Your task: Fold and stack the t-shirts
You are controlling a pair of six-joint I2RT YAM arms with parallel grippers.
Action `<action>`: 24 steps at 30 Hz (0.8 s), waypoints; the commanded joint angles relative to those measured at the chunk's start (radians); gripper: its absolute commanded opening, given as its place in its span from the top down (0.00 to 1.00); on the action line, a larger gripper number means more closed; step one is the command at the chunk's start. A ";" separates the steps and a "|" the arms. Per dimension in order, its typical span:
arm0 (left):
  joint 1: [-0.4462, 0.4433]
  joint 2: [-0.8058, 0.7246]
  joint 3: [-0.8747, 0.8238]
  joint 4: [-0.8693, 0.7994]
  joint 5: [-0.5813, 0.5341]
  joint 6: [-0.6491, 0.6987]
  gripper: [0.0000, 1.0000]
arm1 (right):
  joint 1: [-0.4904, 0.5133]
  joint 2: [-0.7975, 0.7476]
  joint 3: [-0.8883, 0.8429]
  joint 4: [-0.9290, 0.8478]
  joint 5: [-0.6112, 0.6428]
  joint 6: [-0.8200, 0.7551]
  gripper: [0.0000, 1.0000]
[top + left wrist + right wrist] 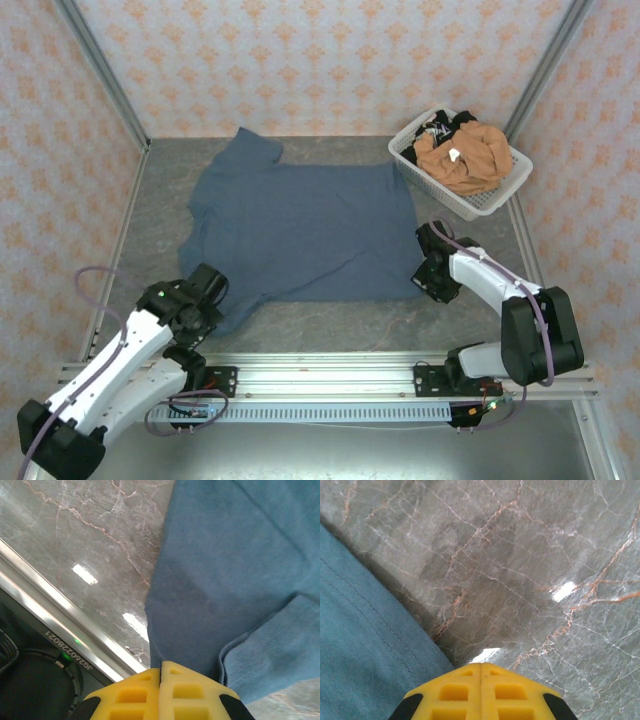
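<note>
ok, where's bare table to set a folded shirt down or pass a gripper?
Free: table strip between the slate-blue shirt and left wall; far strip behind the shirt, left of the basket; narrow near strip along the rail. Crowded: far right, basket with the orange shirt; near hem corners, where left gripper and right gripper sit shut.

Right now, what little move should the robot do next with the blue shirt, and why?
Probably lift the near edge slightly: the slate-blue t-shirt lies flat, and the left gripper and right gripper are shut at its near edge.
</note>
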 commanded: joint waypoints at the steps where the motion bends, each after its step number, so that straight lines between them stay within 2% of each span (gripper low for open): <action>1: -0.033 0.031 0.037 0.001 -0.101 0.055 1.00 | -0.008 -0.002 -0.002 -0.055 0.010 0.014 1.00; 6: -0.091 -0.036 0.155 -0.055 -0.249 0.036 1.00 | -0.007 -0.046 0.012 -0.094 0.017 0.014 1.00; 11: -0.131 -0.087 0.195 0.060 -0.243 0.116 1.00 | -0.008 -0.032 0.049 -0.139 0.039 -0.024 1.00; 12: -0.141 -0.086 0.199 0.070 -0.246 0.126 1.00 | -0.009 -0.029 0.054 -0.145 0.043 -0.029 0.98; 17: -0.155 -0.060 0.195 0.075 -0.247 0.131 1.00 | -0.016 -0.072 0.064 -0.207 0.062 0.020 0.63; 20: -0.161 -0.069 0.179 0.068 -0.242 0.111 1.00 | -0.021 -0.146 0.028 -0.206 0.049 0.087 0.52; 24: -0.163 -0.090 0.186 0.018 -0.278 0.105 1.00 | -0.035 -0.231 -0.044 -0.145 -0.019 0.181 0.50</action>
